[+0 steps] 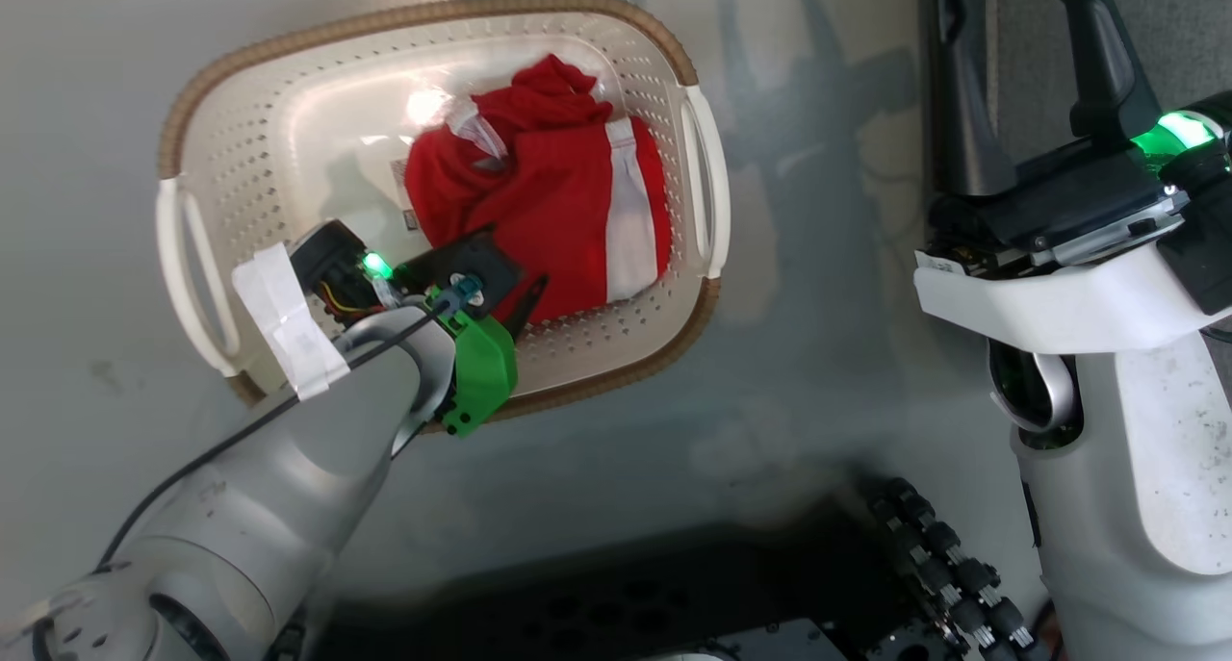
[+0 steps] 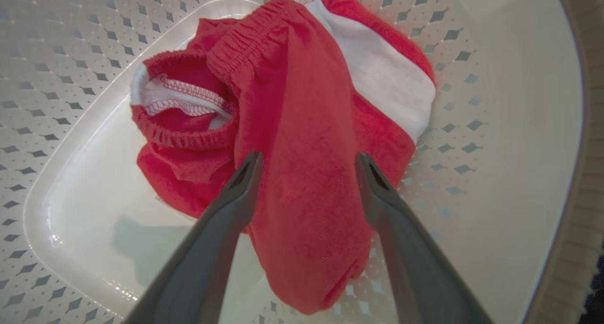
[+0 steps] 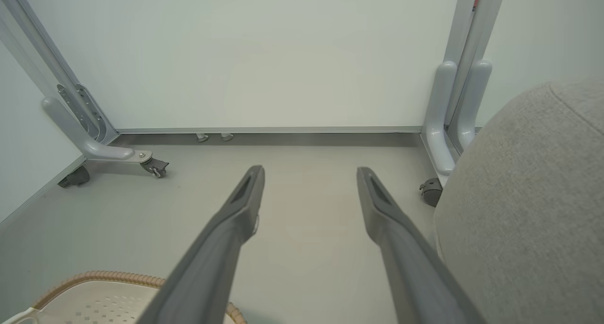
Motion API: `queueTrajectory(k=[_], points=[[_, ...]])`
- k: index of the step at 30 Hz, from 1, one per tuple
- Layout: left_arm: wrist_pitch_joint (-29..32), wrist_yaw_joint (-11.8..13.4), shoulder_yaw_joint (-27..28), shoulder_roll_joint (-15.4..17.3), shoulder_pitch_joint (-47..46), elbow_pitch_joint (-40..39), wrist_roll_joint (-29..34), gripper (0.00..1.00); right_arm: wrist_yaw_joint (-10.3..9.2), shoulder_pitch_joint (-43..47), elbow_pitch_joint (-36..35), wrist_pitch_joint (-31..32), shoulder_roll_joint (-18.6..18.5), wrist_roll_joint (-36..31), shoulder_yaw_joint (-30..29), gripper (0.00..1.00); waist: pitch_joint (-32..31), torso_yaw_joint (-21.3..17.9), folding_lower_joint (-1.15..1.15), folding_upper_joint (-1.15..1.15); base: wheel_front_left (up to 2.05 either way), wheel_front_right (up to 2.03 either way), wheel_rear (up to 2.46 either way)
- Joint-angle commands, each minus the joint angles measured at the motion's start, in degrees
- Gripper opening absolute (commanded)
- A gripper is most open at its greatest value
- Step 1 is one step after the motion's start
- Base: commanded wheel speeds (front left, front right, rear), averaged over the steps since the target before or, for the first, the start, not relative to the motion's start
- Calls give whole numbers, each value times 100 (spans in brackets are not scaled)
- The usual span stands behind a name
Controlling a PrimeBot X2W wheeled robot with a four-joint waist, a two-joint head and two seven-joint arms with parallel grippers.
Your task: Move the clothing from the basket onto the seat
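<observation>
dark fingers of the left claw point(image 2: 306, 161) stand nearest, spread to their widest and gripping nothing. they straddle a long red fold of the clothing point(image 2: 302, 126), one finger on each side of it. whether the tips touch the fabric cannot be told. the clothing lies bunched on the bottom of the basket point(image 2: 519, 126), directly under and ahead of this claw. its long fold runs along the line of the fingers, from beyond the tips back toward the wrist. the gathered waistband point(image 2: 188, 135) opens to the claw's left. the white stripe point(image 2: 382, 74) lies ahead and to its right, slanting across the fold's far end.

right claw point(image 3: 309, 173): likewise wide open and holding nothing, raised over the floor point(image 3: 306, 248), with the seat point(image 3: 528, 196) just to its right and the basket's rim below and to its left.

progress, as judged: nothing moved yet. the garment is in the basket and not gripped. closing on the fold, lifting it out and carrying it across to the seat all remain.
</observation>
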Motion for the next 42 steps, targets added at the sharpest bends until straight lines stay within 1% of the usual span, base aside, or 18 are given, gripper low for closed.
queueTrajectory(k=[1, 5, 8, 13, 14, 15, 18, 21, 25, 27, 29, 32, 35, 37, 42], points=[[49, 2, -117, 94, -178, 51, -88, 100, -6, -70, -40, -14, 6, 111, -3, 100, 430, -332, -1, 0, 0, 0, 0], [156, 2, -340, 170, -414, 246, -68, 100, -6, -163, -110, -14, 8, 270, 45, 100, 604, -402, -1, 0, 0, 0, 0], [221, 2, -416, 156, -522, 363, -111, 100, -6, -200, -161, -14, 3, 420, 59, 100, 715, -432, -1, 0, 0, 0, 0], [162, 2, -477, 106, -580, 428, -157, 100, -6, -241, -192, -14, 2, 484, 86, 100, 780, -454, -1, 0, 0, 0, 0], [154, 2, -483, 95, -572, 412, -167, 25, -6, -242, -181, -14, 2, 488, 81, 100, 777, -454, -1, 0, 0, 0, 0], [121, 2, -487, 89, -567, 390, -182, 0, -6, -245, -168, -14, 3, 496, 77, 100, 768, -454, -1, 0, 0, 0, 0], [23, 3, -500, 116, -453, 299, -240, 0, -6, -231, -106, -14, 2, 541, 63, 100, 645, -479, -1, 0, 0, 0, 0], [-93, 2, -507, 117, -266, 295, -272, 0, -6, -159, 10, -14, 2, 586, 79, 100, 359, -508, -1, 0, 0, 0, 0], [-183, 3, -484, 40, -56, 279, -422, 0, -6, 7, 200, -14, 1, 517, 241, 100, -183, -453, -1, 0, 0, 0, 0], [-207, 2, -372, -7, 48, 170, -460, 0, -6, 94, 292, -14, -1, 461, 292, 100, -502, -414, -1, 0, 0, 0, 0], [-198, 8, -181, -1, 184, -92, -415, 0, -6, 203, 364, -14, -3, 452, 277, 100, -813, -347, -1, 0, 0, 0, 0], [-188, 106, 210, 38, 569, -518, -327, 0, -6, 406, 501, -14, 0, 372, 332, 100, -1355, -225, -1, 0, 0, 0, 0], [-189, 161, 597, -4, 950, -880, -205, 0, -6, 637, 626, -13, -6, 318, 320, 100, -1919, -100, -1, 0, 0, 0, 0], [-190, 215, 826, -19, 1218, -1126, -4, 0, -6, 814, 701, -14, -5, 288, 298, 100, -2305, -10, -1, 0, 0, 0, 0], [-189, 329, 1606, -75, 2067, -1748, 312, 0, -6, 1291, 863, -14, -5, 297, 244, 100, -3251, 194, -1, 0, 0, 0, 0]])
